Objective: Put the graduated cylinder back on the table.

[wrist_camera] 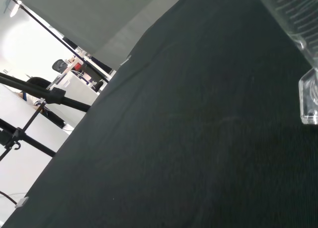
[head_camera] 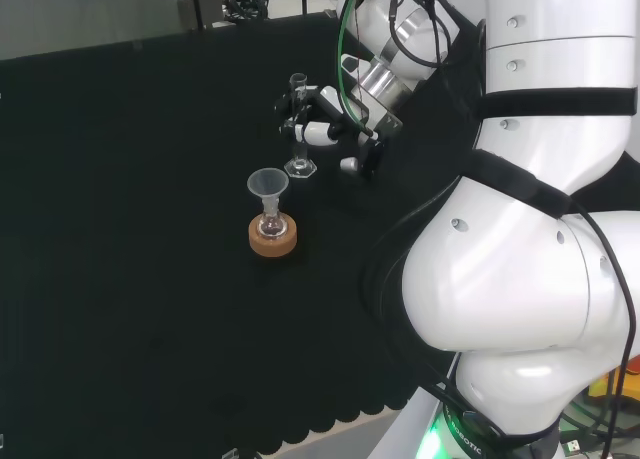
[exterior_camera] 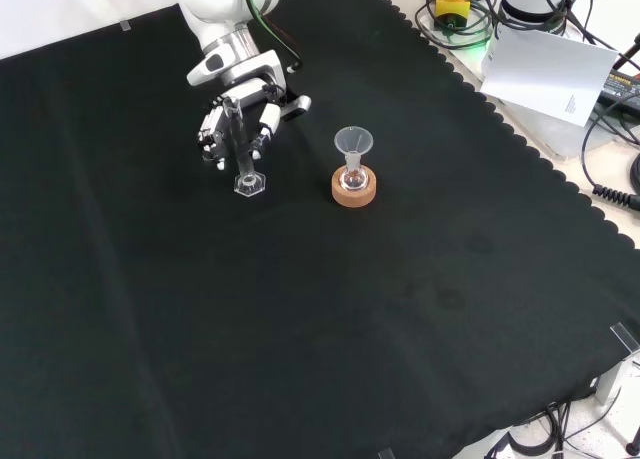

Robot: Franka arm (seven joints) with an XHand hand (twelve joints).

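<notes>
**A:** So where's this at? The hand (exterior_camera: 238,119) has its fingers open on either side of the graduated cylinder (exterior_camera: 243,149), about halfway up the tube, in both the head and front views.

**B:** Yeah, it's let go of it. The cylinder's hexagonal foot (exterior_camera: 250,185) looks like it's on the desk (exterior_camera: 400,309) already. Hard to call actual contact with clear glass on black cloth, tbh.

**A:** Same here. So lowering is basically done; what's left is backing the hand away.

**B:** Orientation looks fine too. The long axis is vertical, open mouth up, foot down, maybe a hair of lean in the front view.

**A:** And it's just left of the cork ring (exterior_camera: 354,188) with the small flask and funnel (exterior_camera: 353,142) in the front view, clearly apart from them. I'd guess it stands fine now that it's released.
</notes>
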